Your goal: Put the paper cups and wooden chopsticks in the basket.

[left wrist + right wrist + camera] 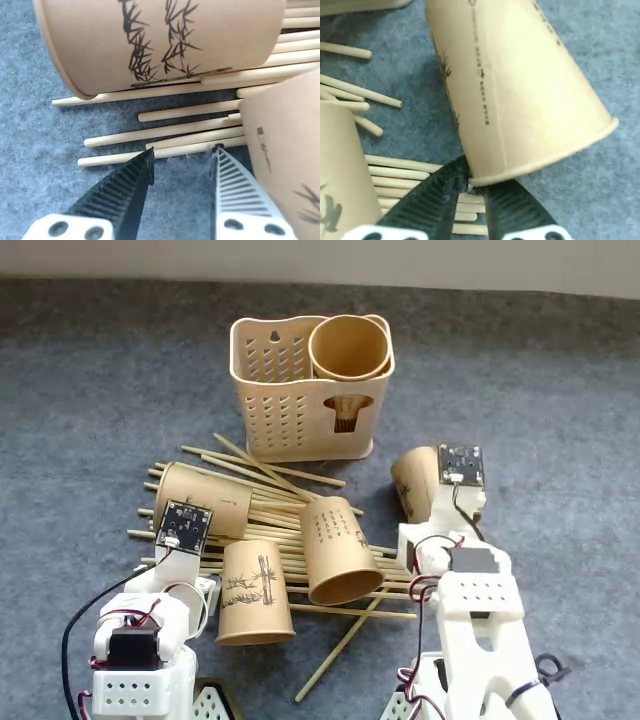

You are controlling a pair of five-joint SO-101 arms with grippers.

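Paper cup (pixel 520 85), likely light and crushable: right pincer (pixel 472 187) pinches its rim; it lies on the desk (pixel 80 420) beside the chopsticks (pixel 165 130), near the basket (pixel 270 410). Left pincer (pixel 182 152) spread over chopsticks; probably stiff, slippery, best gripped mid-length.

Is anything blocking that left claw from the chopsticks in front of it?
Nothing visible does. The open left gripper sits right at the nearest chopstick; one paper cup lies beyond it, a second cup beside.

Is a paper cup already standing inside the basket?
Yes, the high view shows one paper cup upright, mouth up, in the right compartment of the basket.
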